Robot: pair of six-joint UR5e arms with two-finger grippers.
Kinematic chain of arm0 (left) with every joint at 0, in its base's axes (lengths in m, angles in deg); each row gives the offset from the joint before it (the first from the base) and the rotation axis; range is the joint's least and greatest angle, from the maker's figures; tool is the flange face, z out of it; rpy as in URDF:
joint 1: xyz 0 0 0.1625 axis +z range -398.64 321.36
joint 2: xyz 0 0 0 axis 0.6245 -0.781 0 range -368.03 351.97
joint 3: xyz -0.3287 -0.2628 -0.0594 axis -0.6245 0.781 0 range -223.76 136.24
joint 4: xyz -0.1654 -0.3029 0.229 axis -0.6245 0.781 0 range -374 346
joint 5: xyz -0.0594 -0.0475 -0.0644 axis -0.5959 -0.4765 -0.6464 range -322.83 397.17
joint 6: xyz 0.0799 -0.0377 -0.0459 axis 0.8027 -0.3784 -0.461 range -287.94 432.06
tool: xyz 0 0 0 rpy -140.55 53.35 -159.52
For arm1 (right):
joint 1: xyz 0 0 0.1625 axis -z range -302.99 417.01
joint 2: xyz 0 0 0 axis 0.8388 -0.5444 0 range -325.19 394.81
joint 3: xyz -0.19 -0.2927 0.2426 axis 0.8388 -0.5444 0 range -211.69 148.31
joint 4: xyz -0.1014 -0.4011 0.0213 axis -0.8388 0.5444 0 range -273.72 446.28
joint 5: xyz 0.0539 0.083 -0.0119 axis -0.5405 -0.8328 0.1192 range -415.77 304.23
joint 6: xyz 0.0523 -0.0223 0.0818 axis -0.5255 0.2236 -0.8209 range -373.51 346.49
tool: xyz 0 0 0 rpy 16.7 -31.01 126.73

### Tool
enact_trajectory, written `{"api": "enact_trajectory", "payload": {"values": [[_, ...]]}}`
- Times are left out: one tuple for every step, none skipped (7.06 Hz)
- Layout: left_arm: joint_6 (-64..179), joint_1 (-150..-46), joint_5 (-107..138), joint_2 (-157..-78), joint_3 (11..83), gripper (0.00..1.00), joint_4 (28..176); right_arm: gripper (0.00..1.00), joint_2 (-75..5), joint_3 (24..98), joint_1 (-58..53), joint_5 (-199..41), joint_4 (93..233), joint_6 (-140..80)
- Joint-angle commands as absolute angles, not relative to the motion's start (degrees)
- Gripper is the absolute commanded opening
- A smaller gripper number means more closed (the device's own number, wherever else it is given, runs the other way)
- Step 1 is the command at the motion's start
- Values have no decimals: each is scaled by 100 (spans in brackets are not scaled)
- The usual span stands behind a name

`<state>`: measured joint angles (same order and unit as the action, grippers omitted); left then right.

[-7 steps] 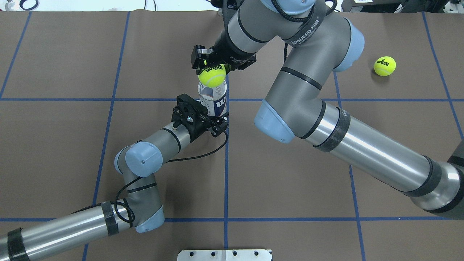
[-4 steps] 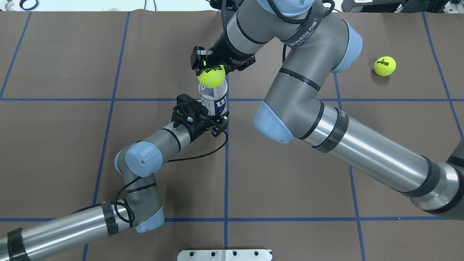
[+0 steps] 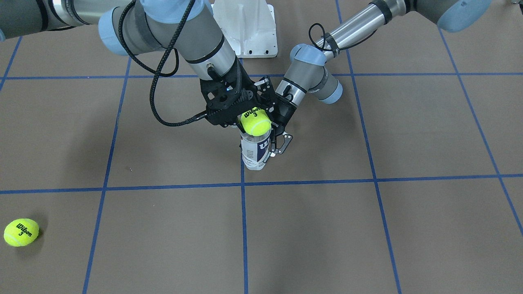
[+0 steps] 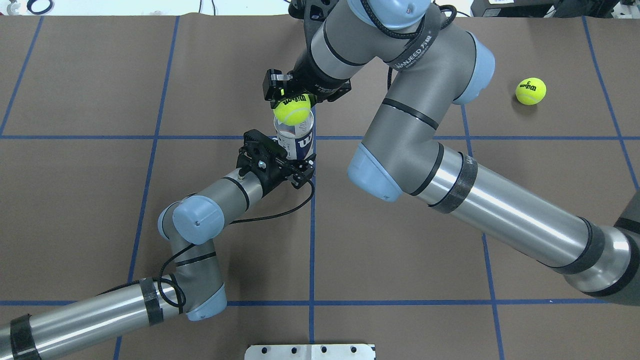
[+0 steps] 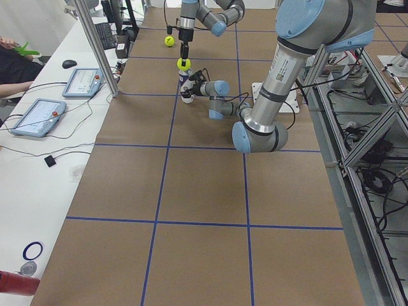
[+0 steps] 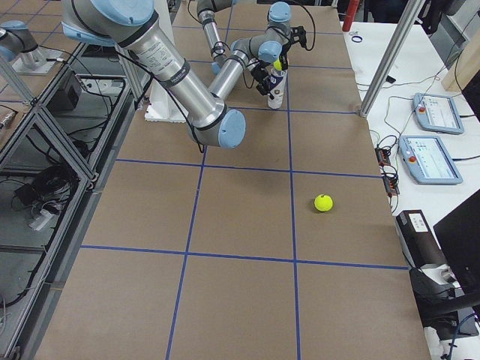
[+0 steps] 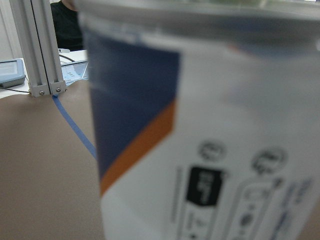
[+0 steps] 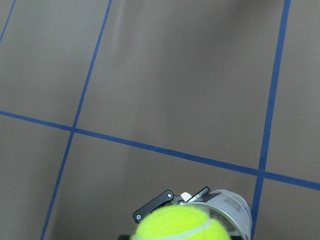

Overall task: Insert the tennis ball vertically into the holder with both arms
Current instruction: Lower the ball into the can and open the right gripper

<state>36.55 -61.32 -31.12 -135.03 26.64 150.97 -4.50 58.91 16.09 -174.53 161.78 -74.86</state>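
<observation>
The holder (image 4: 299,144), a clear can with a navy-and-white label, stands upright near the table's middle; it also shows in the front view (image 3: 255,153). My left gripper (image 4: 292,162) is shut on the holder's lower half from the near side, and the label fills the left wrist view (image 7: 210,150). My right gripper (image 4: 291,99) is shut on a yellow tennis ball (image 4: 292,111) and holds it right at the holder's open mouth. In the front view the ball (image 3: 255,121) sits over the rim. The right wrist view shows the ball (image 8: 180,225) above the rim (image 8: 235,210).
A second tennis ball (image 4: 530,91) lies loose at the far right of the table, also in the front view (image 3: 21,232). A white mounting plate (image 4: 310,351) sits at the near edge. Tablets (image 5: 38,115) lie on the side bench, behind a metal post (image 5: 95,44).
My right gripper has carried the ball a little nearer and lower, onto the holder's mouth. The left gripper and the holder have not moved.
</observation>
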Motion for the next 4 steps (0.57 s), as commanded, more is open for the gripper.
{"api": "enact_trajectory", "payload": {"values": [[3655,-6132,-3112,-13503,2664,83,15097,39,-448,5893,1615,-17451,16178,-7486],[3655,-6132,-3112,-13503,2664,83,15097,93,-439,5910,1615,-17442,16169,-7486],[3655,-6132,-3112,-13503,2664,83,15097,98,-439,5937,1615,-17407,16169,-7486],[3655,-6132,-3112,-13512,2664,83,15097,98,-439,5945,1615,-17372,16169,-7486]]}}
